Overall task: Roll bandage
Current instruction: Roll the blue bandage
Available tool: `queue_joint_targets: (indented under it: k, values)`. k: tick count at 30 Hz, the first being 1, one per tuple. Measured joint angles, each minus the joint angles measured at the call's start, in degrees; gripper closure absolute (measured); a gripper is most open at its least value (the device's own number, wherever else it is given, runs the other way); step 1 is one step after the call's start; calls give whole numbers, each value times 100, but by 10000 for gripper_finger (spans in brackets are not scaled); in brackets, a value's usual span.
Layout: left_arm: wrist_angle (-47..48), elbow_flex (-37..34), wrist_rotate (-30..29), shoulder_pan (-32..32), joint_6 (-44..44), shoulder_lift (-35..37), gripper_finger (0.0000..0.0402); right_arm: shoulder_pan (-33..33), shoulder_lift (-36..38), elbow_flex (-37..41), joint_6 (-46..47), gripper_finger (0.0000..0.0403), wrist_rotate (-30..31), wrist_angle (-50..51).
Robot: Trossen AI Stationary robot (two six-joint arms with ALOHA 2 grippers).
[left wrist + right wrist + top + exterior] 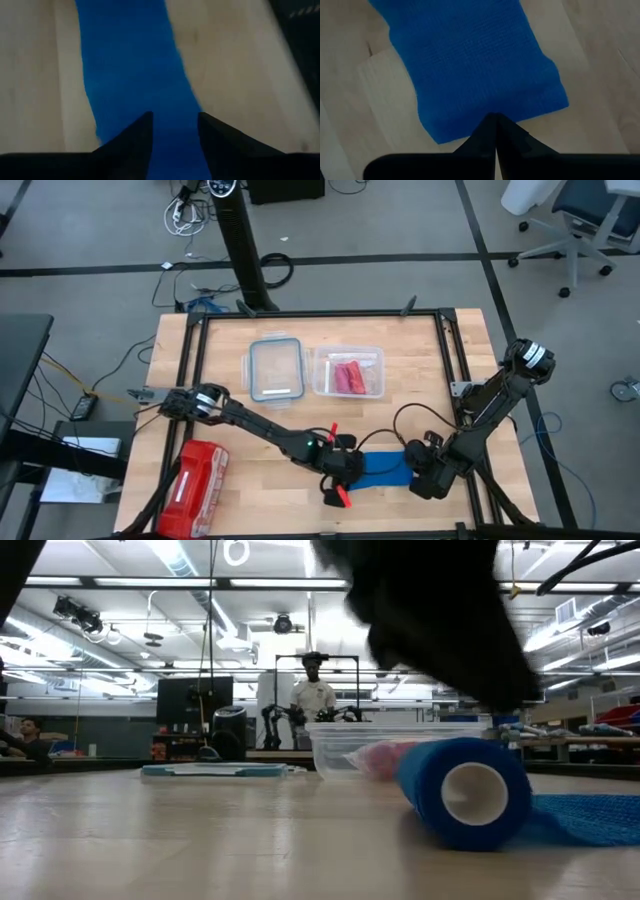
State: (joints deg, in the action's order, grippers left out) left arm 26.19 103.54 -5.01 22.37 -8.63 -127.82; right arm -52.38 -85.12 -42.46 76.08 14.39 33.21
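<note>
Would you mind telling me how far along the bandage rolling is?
Partly done: the bandage already has a rolled blue cylinder at one end. In hand: the left gripper stands open over the strip, and the shut right gripper sits at its free end. Left: a flat stretch remains unrolled on the table.

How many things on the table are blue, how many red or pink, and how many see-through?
Blue: 1, the bandage
Red or pink: 2, the red pouch and the pink rolls
See-through: 2, the lid and the tub
Total: 5

Robotics lab, probably: ceiling strip lights [120, 582], monitor [187, 698], another robot rig [330, 690] behind, office chair [575, 220], floor cables [190, 215].
</note>
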Motion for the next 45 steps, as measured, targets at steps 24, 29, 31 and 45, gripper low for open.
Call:
queue_joint_targets:
  k: [24, 29, 31, 45]
  values:
    - [1283, 707, -123, 50, 697, -511, 241, 149, -4, 0, -438, 399, 241, -701]
    - [1069, 720, -145, 29, 806, -686, 241, 601, -4, 0, -1071, 400, -108, -799]
    - [1209, 716, -128, 8, 802, -671, 241, 834, -4, -15, -1368, 399, -326, -753]
    - [1220, 688, -104, -39, 82, -632, 241, 982, -88, -206, -1623, 398, -729, -1108]
